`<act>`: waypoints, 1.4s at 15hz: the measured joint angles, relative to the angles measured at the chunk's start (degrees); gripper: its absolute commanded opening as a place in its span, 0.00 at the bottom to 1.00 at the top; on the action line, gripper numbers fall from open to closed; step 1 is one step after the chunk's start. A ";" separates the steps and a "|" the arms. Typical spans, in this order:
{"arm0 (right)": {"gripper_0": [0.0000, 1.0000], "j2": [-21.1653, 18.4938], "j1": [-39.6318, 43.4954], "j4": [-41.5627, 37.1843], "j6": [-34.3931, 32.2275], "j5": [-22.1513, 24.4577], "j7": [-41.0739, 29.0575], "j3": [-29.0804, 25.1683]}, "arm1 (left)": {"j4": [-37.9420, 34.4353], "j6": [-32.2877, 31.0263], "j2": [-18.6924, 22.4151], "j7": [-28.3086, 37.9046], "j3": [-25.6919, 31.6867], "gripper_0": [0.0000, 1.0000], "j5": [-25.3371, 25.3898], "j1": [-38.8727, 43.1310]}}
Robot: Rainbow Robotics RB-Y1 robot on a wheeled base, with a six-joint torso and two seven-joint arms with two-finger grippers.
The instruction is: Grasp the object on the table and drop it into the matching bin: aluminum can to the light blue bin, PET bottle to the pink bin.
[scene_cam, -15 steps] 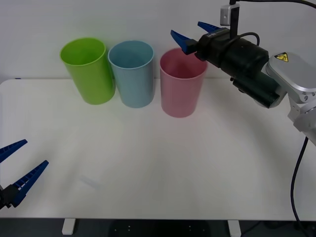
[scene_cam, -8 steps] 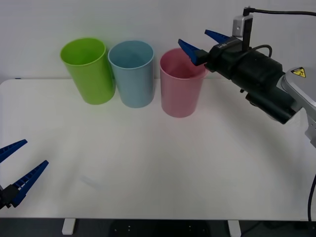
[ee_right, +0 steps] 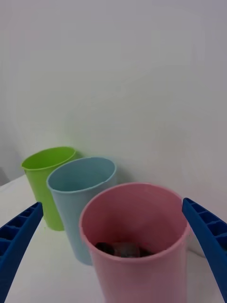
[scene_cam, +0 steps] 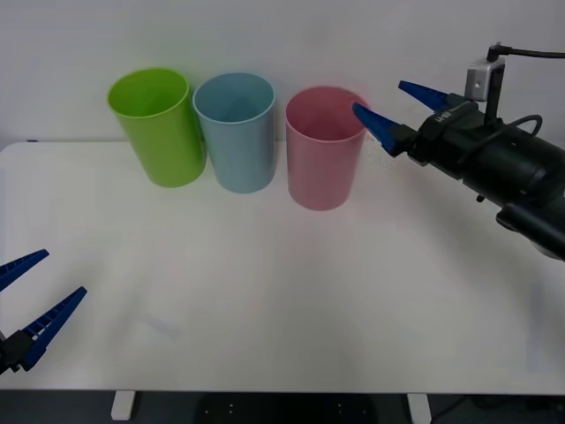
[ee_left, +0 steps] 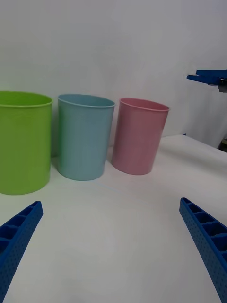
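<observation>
My right pincer (scene_cam: 396, 104) hangs released beside the tall pink plastic bin (scene_cam: 323, 163); the light, slippery small clear PET bottle (ee_right: 120, 249) lies inside.

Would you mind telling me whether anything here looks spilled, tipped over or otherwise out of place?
Nothing stands out. The lime green bin, light blue bin and pink bin stand upright in a row on the table. A dark object lies inside the pink bin.

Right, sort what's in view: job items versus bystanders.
Job items: pink bin, bottle lying inside it, light blue bin, table, open right gripper beside the pink bin.
Bystanders: green bin, open left gripper parked near the table's front edge.
</observation>
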 measured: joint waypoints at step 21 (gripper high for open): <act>1.00 0.78 35.12 -3.58 -29.72 0.09 17.13 -23.21 | 0.00 0.00 0.00 0.00 0.00 1.00 0.00 0.00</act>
